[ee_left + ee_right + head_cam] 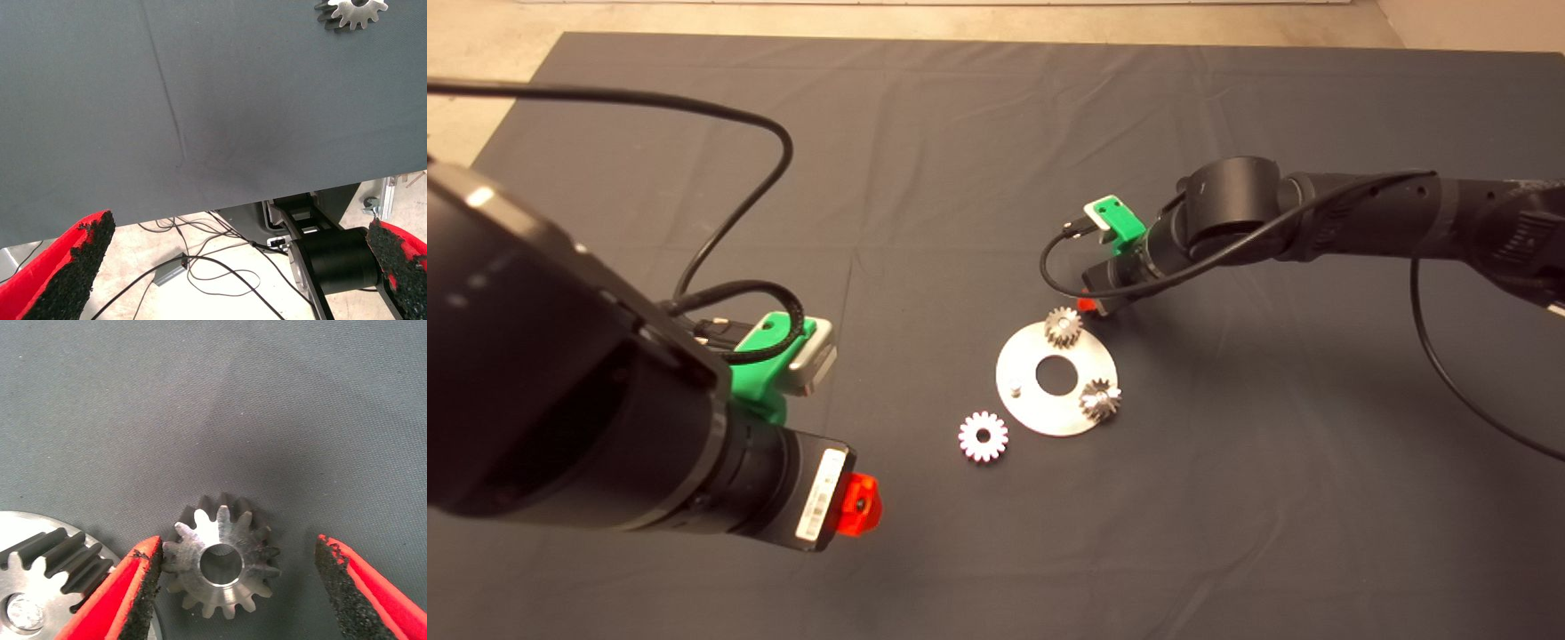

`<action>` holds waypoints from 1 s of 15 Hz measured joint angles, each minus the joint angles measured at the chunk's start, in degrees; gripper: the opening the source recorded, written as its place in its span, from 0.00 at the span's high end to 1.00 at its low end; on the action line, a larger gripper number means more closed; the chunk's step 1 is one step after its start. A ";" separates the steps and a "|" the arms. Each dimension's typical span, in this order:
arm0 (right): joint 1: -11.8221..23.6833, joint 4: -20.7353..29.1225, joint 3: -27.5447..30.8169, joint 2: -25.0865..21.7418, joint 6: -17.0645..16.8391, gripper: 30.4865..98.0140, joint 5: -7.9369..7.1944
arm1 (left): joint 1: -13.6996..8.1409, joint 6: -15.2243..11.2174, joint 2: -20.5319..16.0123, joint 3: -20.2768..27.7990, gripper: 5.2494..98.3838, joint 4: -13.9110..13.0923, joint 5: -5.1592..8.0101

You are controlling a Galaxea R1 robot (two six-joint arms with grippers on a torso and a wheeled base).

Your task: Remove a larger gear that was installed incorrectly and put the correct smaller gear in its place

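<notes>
The larger gear [983, 436] lay flat on the dark mat [925, 178] covering the counter, just beside the silver plate [1040, 418] and off it, so the wrong part looked already removed. On the plate two small gears [1064, 326] sat on pale pins, and a third pin [1014, 385] stood bare, presumably the seat waiting to be filled.

The right end effector [243, 587] hung low at the plate's far edge, its fingers [143, 590] apart and straddling the smaller gear [220, 563]. That gear rested on the mat close against the plate, its dark hole facing up. I judged this a line-up for a pinch across the teeth.

The left end effector [860, 505] waited near the mat's front edge, pads spread and holding nothing, clear of the work.
</notes>
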 measured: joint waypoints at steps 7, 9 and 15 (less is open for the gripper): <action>0.00 0.00 0.25 0.02 -0.13 0.58 0.00 | 0.00 0.00 0.00 0.00 0.01 0.00 0.00; 0.00 0.00 0.33 0.00 -0.13 0.63 0.02 | 0.00 0.00 0.00 0.00 0.01 -0.01 0.01; 0.00 0.00 0.58 0.00 -0.13 0.72 0.05 | 0.00 0.00 0.00 0.00 0.01 0.00 0.01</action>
